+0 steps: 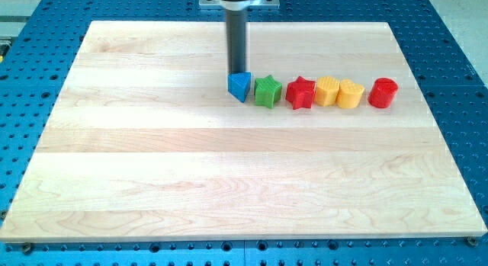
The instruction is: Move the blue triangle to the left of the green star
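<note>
The blue triangle [239, 86] sits on the wooden board just left of the green star [268, 91], nearly touching it. My tip [237, 72] is at the triangle's top edge, touching or almost touching it from the view's top. The dark rod rises straight up to the mount at the view's top.
A row runs rightward from the green star: a red star [301, 92], a yellow hexagon-like block [327, 91], a yellow heart-like block [350, 94] and a red cylinder [383, 92]. The wooden board [152, 167] lies on a blue perforated table [30, 52].
</note>
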You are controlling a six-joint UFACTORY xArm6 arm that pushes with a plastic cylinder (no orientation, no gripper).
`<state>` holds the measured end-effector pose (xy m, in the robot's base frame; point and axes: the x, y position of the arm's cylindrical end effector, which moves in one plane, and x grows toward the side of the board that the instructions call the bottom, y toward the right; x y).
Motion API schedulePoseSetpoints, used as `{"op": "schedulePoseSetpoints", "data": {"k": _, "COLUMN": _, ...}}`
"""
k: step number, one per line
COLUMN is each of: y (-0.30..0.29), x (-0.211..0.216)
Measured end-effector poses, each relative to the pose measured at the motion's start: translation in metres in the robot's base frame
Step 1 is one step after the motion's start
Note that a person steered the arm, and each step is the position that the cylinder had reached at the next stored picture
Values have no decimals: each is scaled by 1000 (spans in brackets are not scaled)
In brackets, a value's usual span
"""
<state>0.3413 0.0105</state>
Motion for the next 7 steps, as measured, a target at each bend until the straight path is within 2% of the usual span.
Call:
{"op": "schedulePoseSetpoints", "data": {"k": 3, "y": -6, "x": 24}}
{"op": "schedulePoseSetpoints", "data": {"k": 5, "y": -38, "x": 21}}
{"op": "schedulePoseSetpoints", "data": {"k": 6, "y": -71, "x": 6}}
{"op": "schedulePoseSetpoints", "data": {"k": 7, "y": -102, "x": 59}}
